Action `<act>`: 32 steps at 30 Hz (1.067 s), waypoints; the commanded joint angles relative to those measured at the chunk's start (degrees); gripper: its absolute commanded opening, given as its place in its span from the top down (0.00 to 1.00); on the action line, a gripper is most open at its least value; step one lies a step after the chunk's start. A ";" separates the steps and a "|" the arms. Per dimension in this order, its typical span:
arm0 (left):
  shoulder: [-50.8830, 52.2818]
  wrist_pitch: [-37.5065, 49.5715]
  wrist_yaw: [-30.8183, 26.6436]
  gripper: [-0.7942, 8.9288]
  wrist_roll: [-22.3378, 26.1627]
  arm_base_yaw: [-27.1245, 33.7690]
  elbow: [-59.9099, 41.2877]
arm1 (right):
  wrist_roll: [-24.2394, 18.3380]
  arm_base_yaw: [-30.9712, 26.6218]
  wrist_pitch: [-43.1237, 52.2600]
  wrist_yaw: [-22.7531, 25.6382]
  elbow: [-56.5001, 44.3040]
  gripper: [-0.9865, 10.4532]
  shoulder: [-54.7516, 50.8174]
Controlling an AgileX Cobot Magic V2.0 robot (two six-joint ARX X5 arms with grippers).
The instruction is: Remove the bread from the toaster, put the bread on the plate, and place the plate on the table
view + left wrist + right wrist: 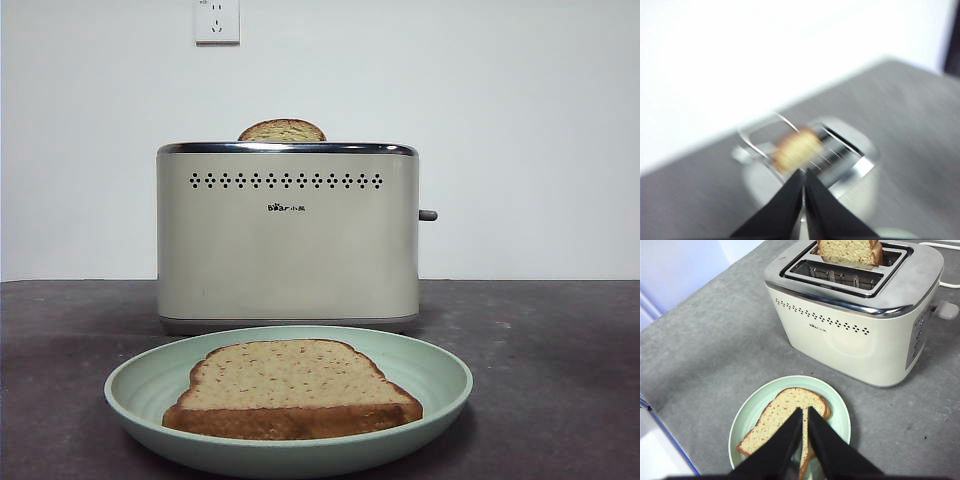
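Right hand [804, 412] aloft over the near part of the plate [837, 405], both black jaws pressed together to a thin slit, pinching nothing. Directly beneath and just beyond the tips: the bread [777, 417], lying flat in the plate, long axis running from the crust base at about 7 o'clock to the domed top at about 1 o'clock in the right wrist view. Further out along 12 to 1 o'clock, apart from the plate's far rim by a strip of bare counter [715, 355]: the toaster [850, 335], with a second slice [847, 250] upright in its far slot. In the front view, bread [290, 385] centred in the plate [440, 375], plate resting on the counter [560, 380] in front of the toaster [287, 240], only the brown dome of the other slice [282, 131] peeping over the chrome rim. Left hand [804, 175] high above the toaster [860, 150], view badly blurred, jaws closed together and empty, the tan slice [797, 147] just past the tips at 12 o'clock. Judged from this layout: bread plated, plate down on the counter, little or nothing left to do. Right hand clearly the nearer of the two to plate and bread; left hand nearer to the toaster. No arm visible in the front view.
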State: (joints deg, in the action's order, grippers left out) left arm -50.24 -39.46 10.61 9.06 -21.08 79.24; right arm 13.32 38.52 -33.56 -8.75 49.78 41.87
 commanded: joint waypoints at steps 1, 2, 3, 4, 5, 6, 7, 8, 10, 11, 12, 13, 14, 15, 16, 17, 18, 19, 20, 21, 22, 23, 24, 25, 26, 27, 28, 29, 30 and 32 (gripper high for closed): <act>3.87 8.83 0.33 0.91 -0.22 4.76 -5.79 | -0.26 0.35 0.79 0.24 1.07 0.91 0.22; 6.05 12.52 0.26 0.91 -0.37 6.69 -8.98 | -0.26 0.35 0.79 0.24 1.07 0.91 0.22; 8.37 16.33 -0.02 0.91 -0.42 8.50 -12.46 | -0.24 0.35 0.81 0.24 1.07 0.91 0.22; 10.38 19.47 -0.31 0.91 -0.70 9.90 -15.54 | -0.26 0.35 0.81 0.24 1.07 0.91 0.22; 12.74 22.91 -0.46 0.91 -1.05 11.41 -19.17 | -0.26 0.35 0.83 0.24 1.07 0.91 0.22; 15.10 25.92 -0.55 0.91 -1.27 12.81 -22.82 | -0.24 0.35 0.85 0.26 1.07 0.91 0.22; 17.00 28.02 -0.55 0.91 -1.27 13.84 -25.77 | -0.26 0.35 0.90 0.24 1.07 0.91 0.22; 19.23 30.16 -0.55 0.91 -1.27 14.93 -29.27 | -0.26 0.35 0.92 0.24 1.07 0.91 0.22; 22.97 32.85 -0.59 0.91 -1.27 16.55 -35.26 | -0.26 0.35 0.92 0.26 1.07 0.91 0.22; 24.81 33.81 -0.63 0.91 -1.27 17.22 -38.27 | -0.26 0.35 0.92 0.26 1.07 0.91 0.22; 26.38 34.64 -0.70 0.91 -1.33 17.77 -40.94 | -0.26 0.35 0.94 0.24 1.07 0.91 0.22; 27.71 35.17 -0.90 0.91 -1.51 18.21 -43.21 | -0.26 0.35 0.94 0.26 1.07 0.91 0.22; 29.18 35.30 -1.46 0.91 -1.86 18.64 -45.59 | -0.26 0.35 0.94 0.26 1.07 0.91 0.22; 30.56 35.21 -2.27 0.91 -2.56 19.06 -47.84 | -0.26 0.35 0.94 0.24 1.07 0.91 0.22; 31.63 35.21 -2.95 0.91 -3.28 19.39 -49.62 | -0.26 0.35 0.94 0.24 1.07 0.91 0.22; 32.98 35.19 -3.67 0.91 -4.09 19.76 -51.67 | -0.26 0.35 0.94 0.24 1.07 0.91 0.22; 34.29 35.23 -4.00 0.91 -4.57 20.09 -53.66 | -0.26 0.35 0.94 0.24 1.07 0.91 0.22; 35.36 35.21 -4.35 0.91 -4.87 20.31 -55.30 | -0.26 0.35 0.94 0.24 1.07 0.91 0.22; 36.57 35.21 -4.81 0.91 -5.29 20.46 -57.16 | -0.26 0.35 0.94 0.24 1.07 0.91 0.22; 37.66 35.23 -5.20 0.91 -5.55 20.59 -58.95 | -0.26 0.35 0.94 0.24 1.07 0.91 0.22; 38.49 35.21 -5.31 0.91 -5.75 20.72 -60.46 | -0.26 0.35 0.94 0.24 1.07 0.91 0.22; 39.34 35.21 -5.31 0.91 -5.81 20.76 -62.07 | -0.26 0.35 0.94 0.26 1.07 0.91 0.22; 40.17 35.19 -5.33 0.91 -5.79 20.76 -63.65 | -0.24 0.35 0.94 0.24 1.07 0.91 0.22; 40.83 35.21 -5.31 0.91 -5.84 20.76 -64.92 | -0.26 0.35 0.94 0.24 1.07 0.91 0.22; 41.51 35.21 -5.31 0.91 -6.05 20.76 -66.23 | -0.26 0.35 0.94 0.24 1.07 0.91 0.22; 42.21 35.15 -5.33 0.91 -6.36 20.76 -67.52 | -0.26 0.35 0.94 0.24 1.07 0.91 0.22; 42.71 34.97 -5.33 0.91 -6.56 20.76 -68.41 | -0.26 0.35 0.94 0.24 1.07 0.91 0.22; 43.25 34.69 -5.33 0.91 -6.80 20.76 -69.18 | -0.26 0.35 0.94 0.24 1.07 0.91 0.22; 43.89 34.40 -5.33 0.91 -6.97 20.76 -70.12 | -0.26 0.35 0.94 0.24 1.07 0.91 0.22; 44.96 34.34 -5.33 0.91 -7.06 20.76 -71.60 | -0.26 0.35 0.94 0.26 1.07 0.91 0.22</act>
State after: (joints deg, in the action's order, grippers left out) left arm -5.65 -5.85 5.63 2.76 -0.49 7.97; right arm 13.32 38.52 -33.21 -8.75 49.78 41.87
